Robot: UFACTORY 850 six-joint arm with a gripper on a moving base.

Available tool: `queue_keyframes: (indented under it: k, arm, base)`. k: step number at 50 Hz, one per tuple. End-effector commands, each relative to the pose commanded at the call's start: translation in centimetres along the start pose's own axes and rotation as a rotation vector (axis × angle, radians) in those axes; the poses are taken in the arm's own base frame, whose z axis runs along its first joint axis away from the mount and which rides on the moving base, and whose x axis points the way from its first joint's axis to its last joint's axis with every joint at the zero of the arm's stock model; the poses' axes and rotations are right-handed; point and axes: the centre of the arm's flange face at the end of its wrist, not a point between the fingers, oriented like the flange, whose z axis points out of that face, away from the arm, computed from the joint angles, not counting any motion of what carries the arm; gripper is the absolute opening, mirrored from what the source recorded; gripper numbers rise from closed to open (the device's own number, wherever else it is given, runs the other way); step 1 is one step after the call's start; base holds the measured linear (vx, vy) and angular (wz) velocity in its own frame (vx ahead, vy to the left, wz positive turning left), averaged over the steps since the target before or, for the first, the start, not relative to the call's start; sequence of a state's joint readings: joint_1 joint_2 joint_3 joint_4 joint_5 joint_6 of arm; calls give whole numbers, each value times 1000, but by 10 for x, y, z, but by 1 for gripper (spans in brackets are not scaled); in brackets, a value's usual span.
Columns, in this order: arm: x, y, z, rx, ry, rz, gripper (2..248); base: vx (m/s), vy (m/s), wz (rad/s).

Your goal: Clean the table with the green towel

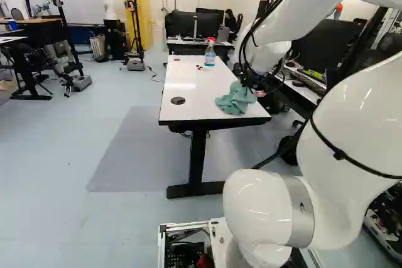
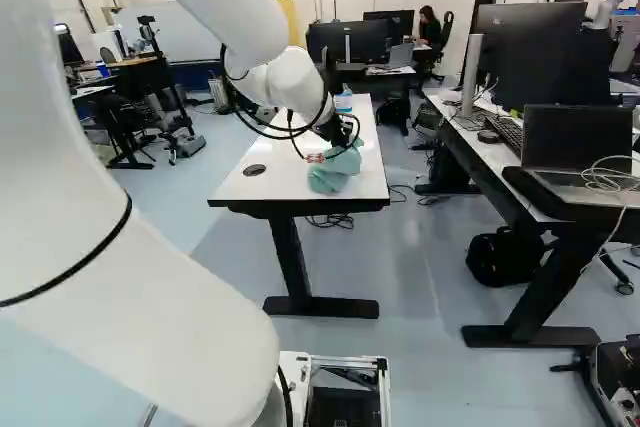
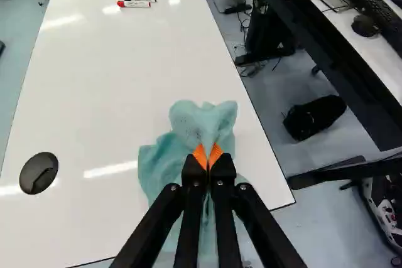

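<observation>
Pinching the green towel between its orange-padded fingers, the claw stands narrow, tips close together. Towel bunched, on the white bench at its near end, right side. Round black disc to its left in the left base view. Markers and blue bottle farther along.

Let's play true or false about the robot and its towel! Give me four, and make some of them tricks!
1. The gripper is pinching the green towel. True.
2. The bottle has tipped over. False: it stands upright on the table.
3. The markers lie closer to the bottle than to the towel. True.
4. The towel covers the round black disc. False: the disc is uncovered, off to the towel's side.
</observation>
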State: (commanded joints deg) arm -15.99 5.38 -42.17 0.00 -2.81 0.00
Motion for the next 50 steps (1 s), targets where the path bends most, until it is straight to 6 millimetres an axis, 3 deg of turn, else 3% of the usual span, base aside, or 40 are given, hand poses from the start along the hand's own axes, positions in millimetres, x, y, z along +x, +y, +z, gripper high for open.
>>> queue_keyframes:
  k: [17, 18, 22, 23, 27, 28, 32, 33, 38, 39, 43, 44, 50]
  arm:
    - [6, 17, 5, -27, -1, 27, 27]
    - [6, 17, 5, -27, -1, 27, 55]
    - [6, 17, 5, -27, -1, 27, 55]
    - [6, 17, 5, -27, -1, 27, 90]
    - [6, 17, 5, -27, -1, 27, 90]
    - [6, 17, 5, -27, -1, 27, 126]
    - [6, 17, 5, -27, -1, 27, 126]
    - [6, 17, 5, -27, -1, 27, 162]
    - [6, 17, 5, -27, 0, 27, 162]
    - [6, 17, 5, -27, 1, 27, 199]
    - [7, 15, 1, -24, 7, 24, 199]
    - [7, 14, 0, -23, 9, 23, 237]
    - [9, 7, -7, -11, 23, 11, 247]
  base:
    - [0, 0, 0]
    - [0, 0, 0]
    - [0, 0, 0]
    - [0, 0, 0]
    - [0, 0, 0]
    - [0, 0, 0]
    - [0, 0, 0]
    - [0, 0, 0]
    - [0, 0, 0]
    - [0, 0, 0]
    - [0, 0, 0]
    - [0, 0, 0]
    - [0, 0, 0]
